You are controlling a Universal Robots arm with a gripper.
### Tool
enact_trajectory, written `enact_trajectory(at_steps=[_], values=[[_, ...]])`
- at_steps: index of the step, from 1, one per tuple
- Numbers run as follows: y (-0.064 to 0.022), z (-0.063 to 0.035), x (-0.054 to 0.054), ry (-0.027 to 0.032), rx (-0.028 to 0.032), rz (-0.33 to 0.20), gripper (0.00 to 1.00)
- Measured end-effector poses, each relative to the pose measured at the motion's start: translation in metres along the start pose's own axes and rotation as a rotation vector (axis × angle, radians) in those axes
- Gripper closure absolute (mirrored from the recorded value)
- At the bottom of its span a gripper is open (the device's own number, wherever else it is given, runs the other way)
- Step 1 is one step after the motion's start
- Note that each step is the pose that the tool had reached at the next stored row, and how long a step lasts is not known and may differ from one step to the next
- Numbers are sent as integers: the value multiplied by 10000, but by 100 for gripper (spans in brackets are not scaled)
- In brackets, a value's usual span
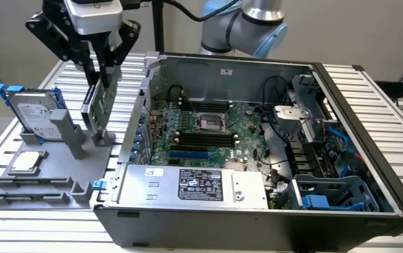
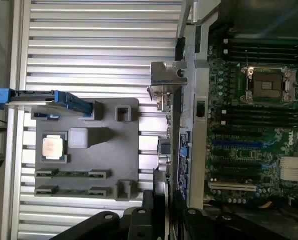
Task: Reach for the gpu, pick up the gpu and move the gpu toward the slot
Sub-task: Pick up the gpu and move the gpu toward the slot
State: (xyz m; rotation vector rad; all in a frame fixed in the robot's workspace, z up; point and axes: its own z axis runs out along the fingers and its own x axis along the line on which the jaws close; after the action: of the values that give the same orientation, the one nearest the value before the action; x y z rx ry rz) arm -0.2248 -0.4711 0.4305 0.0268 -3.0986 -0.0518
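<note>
Thin green gpu with silver bracket, upright on edge, just beside the case wall.

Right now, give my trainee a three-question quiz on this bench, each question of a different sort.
1. True or false: the gpu lies flat on the grey fixture tray.
2. What stands upright in the tray with blue rails? A) the hard drive B) a fan C) a power supply
3. Fill in: the pincer grips the gpu by its ___ edge.

Key
1. False: it hangs upright in the pincer, just above the tray, outside the computer case.
2. A.
3. Top.
</note>
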Motion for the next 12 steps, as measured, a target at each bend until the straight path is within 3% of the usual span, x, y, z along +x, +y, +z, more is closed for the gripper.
enact_trajectory(at_steps=[8,12], values=[[-5,-43,-361,14,-147,-6,73],[-8,-50,-543,14,-184,-7,73]])
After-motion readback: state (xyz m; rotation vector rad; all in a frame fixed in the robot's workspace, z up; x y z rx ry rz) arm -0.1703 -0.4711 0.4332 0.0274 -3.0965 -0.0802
